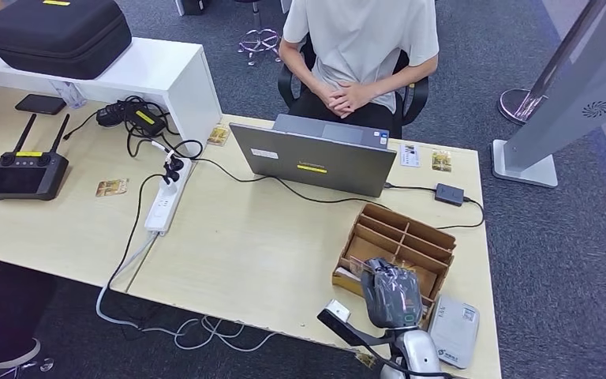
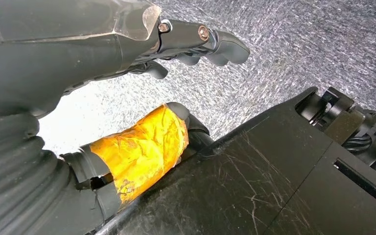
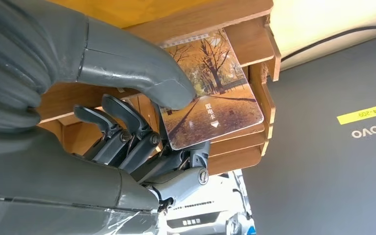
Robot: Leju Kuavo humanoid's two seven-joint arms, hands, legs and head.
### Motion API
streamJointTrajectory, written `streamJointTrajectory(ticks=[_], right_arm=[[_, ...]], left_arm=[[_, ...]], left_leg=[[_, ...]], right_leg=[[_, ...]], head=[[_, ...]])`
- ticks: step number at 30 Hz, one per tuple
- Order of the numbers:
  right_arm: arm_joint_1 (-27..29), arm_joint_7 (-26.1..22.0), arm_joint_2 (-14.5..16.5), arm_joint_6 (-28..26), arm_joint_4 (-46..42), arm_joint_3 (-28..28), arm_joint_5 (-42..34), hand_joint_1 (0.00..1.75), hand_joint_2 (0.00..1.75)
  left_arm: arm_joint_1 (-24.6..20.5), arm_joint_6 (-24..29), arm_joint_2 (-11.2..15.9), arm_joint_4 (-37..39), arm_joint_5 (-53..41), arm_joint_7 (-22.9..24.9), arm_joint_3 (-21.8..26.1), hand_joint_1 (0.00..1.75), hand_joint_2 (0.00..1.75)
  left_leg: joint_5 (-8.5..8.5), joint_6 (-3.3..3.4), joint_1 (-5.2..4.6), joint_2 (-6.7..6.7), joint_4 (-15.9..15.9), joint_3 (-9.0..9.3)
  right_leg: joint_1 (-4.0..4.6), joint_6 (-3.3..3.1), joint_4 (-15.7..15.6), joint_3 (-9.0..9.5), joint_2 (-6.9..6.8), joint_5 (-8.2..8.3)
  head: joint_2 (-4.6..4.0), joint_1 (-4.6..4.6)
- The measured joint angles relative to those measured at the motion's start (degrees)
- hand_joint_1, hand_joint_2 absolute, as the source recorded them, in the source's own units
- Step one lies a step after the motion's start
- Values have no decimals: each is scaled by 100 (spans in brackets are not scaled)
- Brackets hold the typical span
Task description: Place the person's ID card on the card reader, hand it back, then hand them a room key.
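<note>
My right fingers [image 3: 127,132]: they curl under a room key [image 3: 210,98], and my thick thumb presses on its picture side, so I am pinching it.
My right hand [image 1: 392,292]: it sits over the near end of the wooden box [image 1: 418,237], at the near right part of the bench [image 1: 252,245].
Room key: a card with yellow autumn trees and a small white arrow on it. It is tilted, with one end among the wooden walls of the box and the other end sticking out.
Wooden box: brown, with many slots side by side.
Card reader [image 1: 454,332]: a flat grey-white pad just beside the box, at the near right corner of the bench.
My left fingers [image 2: 210,44]: they are spread and hold nothing. My left hand [image 2: 142,73] hangs over grey carpet, and its thumb has yellow tape on it.
Laptop [image 1: 316,158]: grey, open, past the box, its back to me.
Person [image 1: 359,47]: sits on a chair behind the laptop, hands folded in the lap.
Small cards: two lie on the bench at the far right, near the laptop.
Power strip [image 1: 164,201]: white, on the left part of the bench, with black wires.
Remote controller [image 1: 24,172]: black, with two antennas, far left.
</note>
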Motion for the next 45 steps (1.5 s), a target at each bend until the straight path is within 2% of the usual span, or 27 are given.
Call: streamJointTrajectory(ticks=[6, 9, 15, 19, 34, 45], right_arm=[[-402, -239, 58, 19, 483, -23, -739, 175, 175], [-675, -282, 74, 271, 696, 10, -1373, 175, 175], [-1344, -58, 60, 1907, 636, 196, -3006, 175, 175], [-1796, 39, 26, 2534, 609, 262, -3778, 175, 175], [-2491, -10, -40, 3041, 1016, 315, -4682, 175, 175], [-3140, 15, -43, 3099, 1442, 220, -5339, 175, 175]], left_arm=[[0, -98, 1, 0, -33, 45, -1, 0, 175], [0, -172, 2, 0, -51, 50, -5, 0, 175], [-2, -348, 2, 0, -65, 43, -9, 0, 175], [-5, -429, 0, 0, -72, 39, -10, 0, 175], [-17, -487, -2, 0, -113, -8, -11, 0, 175], [-20, -512, -2, 0, -154, -59, -28, 0, 175]], left_leg=[[6, 1, 0, 5, 0, 2], [12, 2, 0, 4, 0, 0], [18, -5, 0, 15, 1, 1], [21, -8, 0, 14, 1, 1], [20, -8, 0, 12, 1, -2], [20, -9, 0, 11, 1, -3]], right_leg=[[0, -6, 0, 1, 3, 10], [0, -9, 1, 1, 1, 14], [0, -9, 1, -5, 14, 25], [0, -9, 2, -5, 13, 26], [0, -9, 2, -6, 12, 25], [0, -9, 2, -7, 12, 25]], head=[[0, 0], [0, 1], [0, 1], [0, 1], [0, 1], [0, 1]])
